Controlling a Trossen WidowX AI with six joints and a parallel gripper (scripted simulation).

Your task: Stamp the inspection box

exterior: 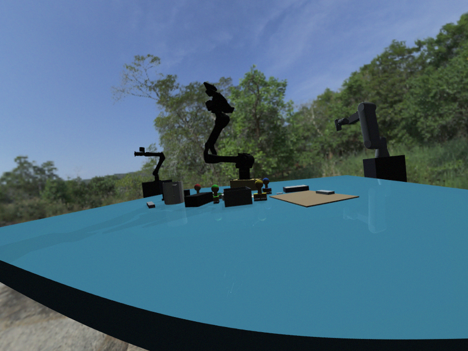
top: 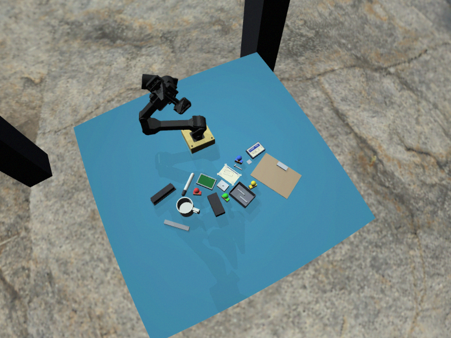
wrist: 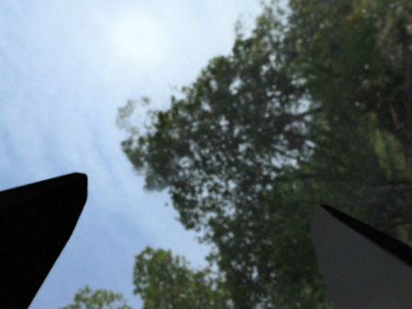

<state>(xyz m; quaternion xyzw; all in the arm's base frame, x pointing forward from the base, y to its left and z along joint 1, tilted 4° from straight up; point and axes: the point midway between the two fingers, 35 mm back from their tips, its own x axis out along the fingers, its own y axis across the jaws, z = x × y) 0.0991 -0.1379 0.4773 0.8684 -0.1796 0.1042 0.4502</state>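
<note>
My gripper (wrist: 202, 201) is open and empty, raised high above the bench and facing sky and trees in the wrist view. A cream card (top: 234, 177) with printed outlines and taped corners lies in front of the arm's base. Four knobbed stamps stand around it: blue (top: 238, 158) (exterior: 265, 181), yellow (top: 253, 183) (exterior: 258, 183), green (top: 225, 195) (exterior: 214, 187) and red (top: 196, 190) (exterior: 197, 187). Their words are unreadable. A green rectangle in a grey frame (top: 206, 181) and a case with a blue label (top: 255, 150) (exterior: 295, 188) lie nearby; which is the pad is unclear.
A dark tray (top: 250, 202) holds thin pieces. A brown board (top: 269, 178) (exterior: 306, 200) with a clip lies right. A mug (top: 184, 206) (exterior: 173, 192), marker (top: 188, 182), black blocks (top: 216, 204) (top: 163, 193), grey bar (top: 176, 225) and small grey plate (top: 222, 185) stand or lie around.
</note>
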